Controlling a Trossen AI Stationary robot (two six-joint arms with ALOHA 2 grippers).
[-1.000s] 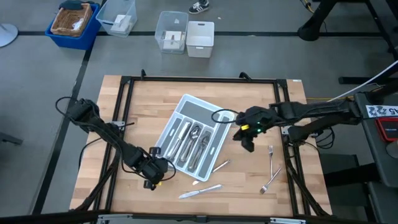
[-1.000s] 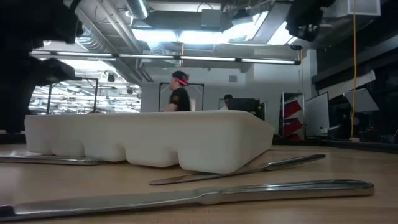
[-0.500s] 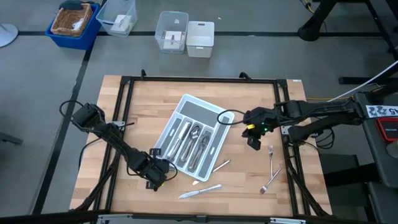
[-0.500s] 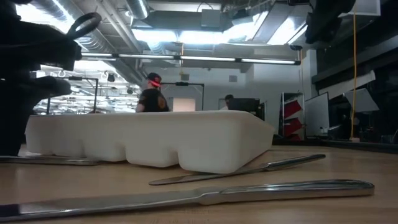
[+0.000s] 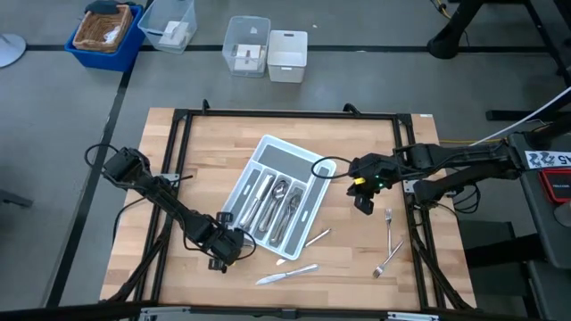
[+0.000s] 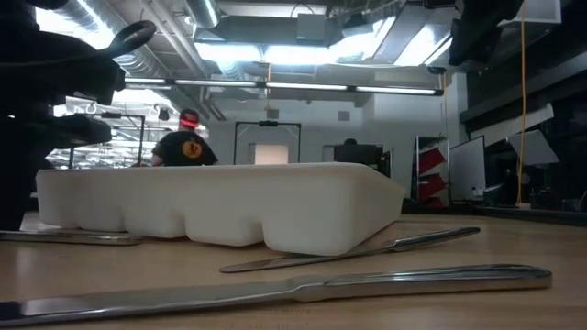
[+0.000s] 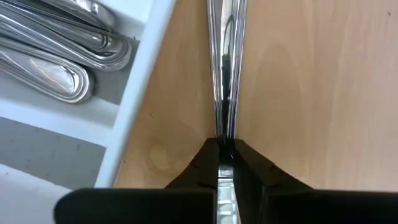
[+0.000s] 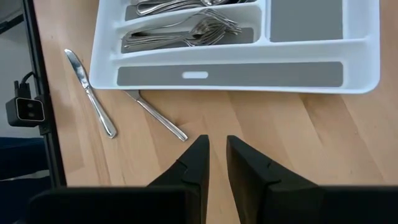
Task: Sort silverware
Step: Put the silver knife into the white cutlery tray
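Observation:
The light grey tray lies slantwise mid-table with silverware in its compartments. My left gripper is down at the table by the tray's near left corner, shut on one slim shiny piece of silverware that lies along the tray's outer wall. My right gripper hangs above the table to the right of the tray, its fingers slightly apart with only bare wood between them. Loose knives and two forks lie flat on the table. My left gripper pinches the piece's slim handle between its two fingers. The fingers come from above, pointing steeply down, and close across its width. The piece runs straight away from the fingers, low over the wood; whether it still rests there I cannot tell.
The black frame rails run along the table's sides. Two knives lie near the front edge, close before the low camera. Bins stand on the floor beyond the far edge. A person is in the room behind.
My left gripper has sunk toward the table beside the tray's near left corner. My right gripper has shifted a little toward the table's right edge, away from the tray. The loose silverware and the tray have stayed put.

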